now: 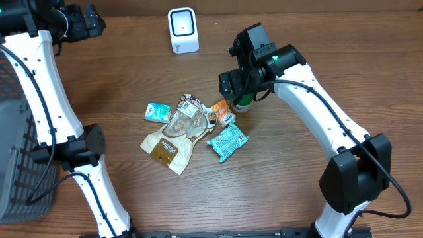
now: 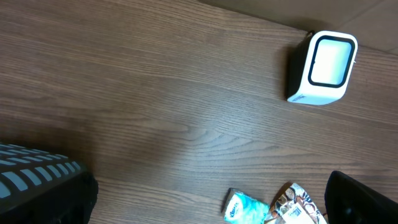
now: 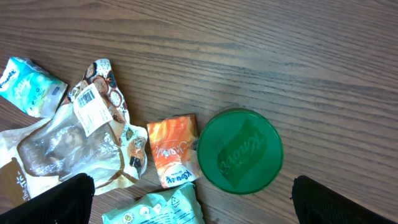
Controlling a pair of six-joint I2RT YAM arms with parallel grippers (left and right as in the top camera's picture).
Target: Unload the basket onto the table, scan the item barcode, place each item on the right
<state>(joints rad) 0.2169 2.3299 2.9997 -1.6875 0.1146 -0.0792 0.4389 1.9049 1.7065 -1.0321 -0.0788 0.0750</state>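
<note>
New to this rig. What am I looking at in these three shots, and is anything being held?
Two white robot arms, each ending in a two-finger gripper. One picture looks down on the wooden table; the other two come from wrist cameras. On the table: a white barcode scanner and a pile: clear snack bag, tissue pack, orange packet, teal pouch, green-lidded tub. The left gripper and right gripper are open, holding nothing; the right is above the tub.

Overhead: angled down, whole table (image 1: 132, 73). Left wrist: high, angled at scanner (image 2: 323, 62). Right wrist: close over green lid (image 3: 240, 151), item pile (image 3: 81, 143). Overhead shares both.
</note>
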